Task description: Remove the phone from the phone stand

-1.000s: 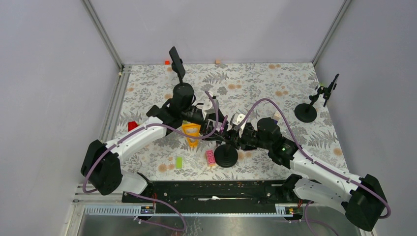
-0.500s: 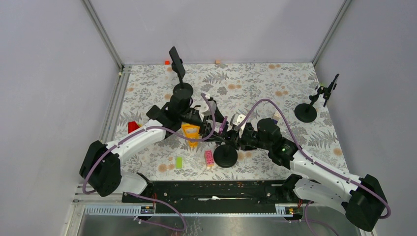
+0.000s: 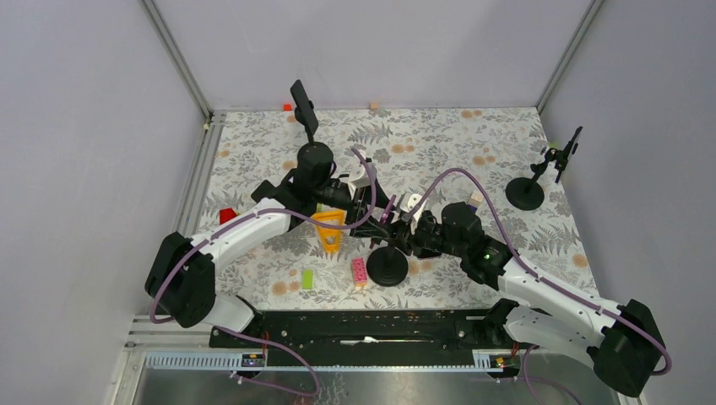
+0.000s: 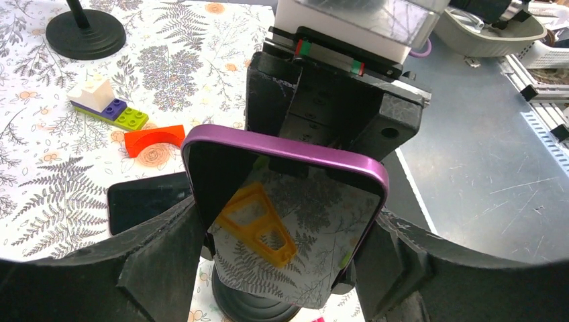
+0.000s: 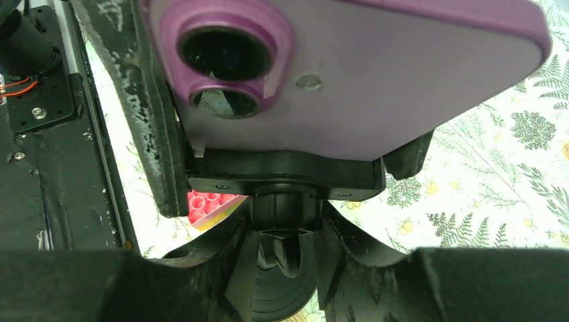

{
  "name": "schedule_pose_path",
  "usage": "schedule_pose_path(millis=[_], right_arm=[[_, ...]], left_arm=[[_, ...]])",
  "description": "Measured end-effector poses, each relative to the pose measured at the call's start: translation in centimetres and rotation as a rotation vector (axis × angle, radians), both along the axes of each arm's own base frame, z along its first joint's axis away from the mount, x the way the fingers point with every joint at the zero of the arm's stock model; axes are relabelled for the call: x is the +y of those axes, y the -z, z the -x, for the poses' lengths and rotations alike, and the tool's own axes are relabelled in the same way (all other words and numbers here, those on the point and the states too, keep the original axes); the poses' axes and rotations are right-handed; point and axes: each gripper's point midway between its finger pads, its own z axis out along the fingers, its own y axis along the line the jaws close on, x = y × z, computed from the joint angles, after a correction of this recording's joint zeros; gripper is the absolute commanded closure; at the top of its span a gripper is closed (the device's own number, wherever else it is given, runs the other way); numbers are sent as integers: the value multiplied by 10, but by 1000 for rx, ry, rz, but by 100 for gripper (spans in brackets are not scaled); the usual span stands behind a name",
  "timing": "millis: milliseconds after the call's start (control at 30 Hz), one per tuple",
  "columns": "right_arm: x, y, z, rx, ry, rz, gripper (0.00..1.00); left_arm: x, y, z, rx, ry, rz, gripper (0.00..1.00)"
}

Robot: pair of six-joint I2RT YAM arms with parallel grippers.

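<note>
The phone (image 4: 288, 201) in a purple case sits in the clamp of the black phone stand (image 3: 388, 267) at mid-table. My left gripper (image 4: 285, 261) is shut on the phone's two long sides, and its screen mirrors the table. In the right wrist view the phone's back (image 5: 376, 74) with its camera lenses rests against the stand's clamp (image 5: 285, 176). My right gripper (image 5: 285, 248) is shut on the stand's neck just below the clamp, above the round base.
A second stand with a phone (image 3: 302, 110) is at the back left, a third (image 3: 528, 192) at the right. An orange triangle (image 3: 328, 229), pink brick (image 3: 360, 270), green brick (image 3: 307, 278) and red piece (image 3: 227, 216) lie nearby.
The left arm dipped toward the near left half a second ago and is now back where it was. The right arm and the stand have not moved.
</note>
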Motion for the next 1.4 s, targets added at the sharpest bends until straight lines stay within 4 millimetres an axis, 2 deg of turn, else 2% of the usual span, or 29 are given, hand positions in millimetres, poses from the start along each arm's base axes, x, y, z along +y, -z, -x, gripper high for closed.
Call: schedule_pose_path(millis=[433,1167,1400], right_arm=[[-3,-1,-5,19,49,-5,100],[0,3,-5,100,105,12,100],[-4,4,-8,125,145,6,100]], left_arm=[[-3,-3,-6,67,-57,1,100],[4,1,7,-44,-73,71,100],[1,2,9,-96,-82,77,100]])
